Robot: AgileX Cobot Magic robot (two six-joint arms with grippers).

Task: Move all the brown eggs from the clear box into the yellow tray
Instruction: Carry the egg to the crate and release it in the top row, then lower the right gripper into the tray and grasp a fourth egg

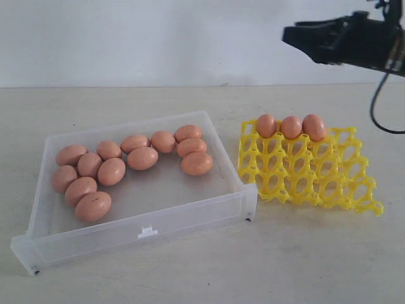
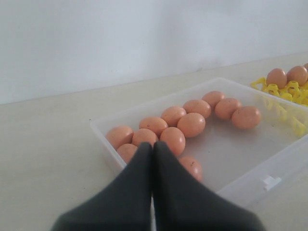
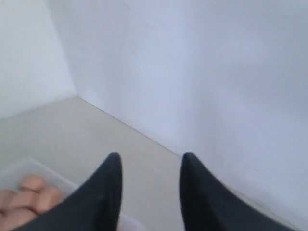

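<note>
Pale table (image 1: 304, 266), white wall | clear box (image 1: 95, 237) just beside yellow tray (image 1: 345, 190), likely for short carries | brown eggs (image 1: 142, 158): thirteen boxed, three on tray's far edge | right gripper (image 1: 294, 37) spread, empty, above tray | left gripper (image 2: 153, 149) pressed together, idle

Your right hand (image 3: 150, 161) has two matte black, tapered fingers (image 3: 108, 187); your left hand (image 2: 153, 144) looks the same. A thin black cable (image 1: 372, 114) hangs from your right arm (image 1: 373, 44).

I can read nothing here: no letters, numbers or brand marks show on the translucent clear plastic box (image 1: 202, 214), its small white tab (image 1: 147, 232), the bright yellow plastic lattice tray (image 1: 329, 185) or the pinkish-brown oval eggs (image 1: 142, 158).
</note>
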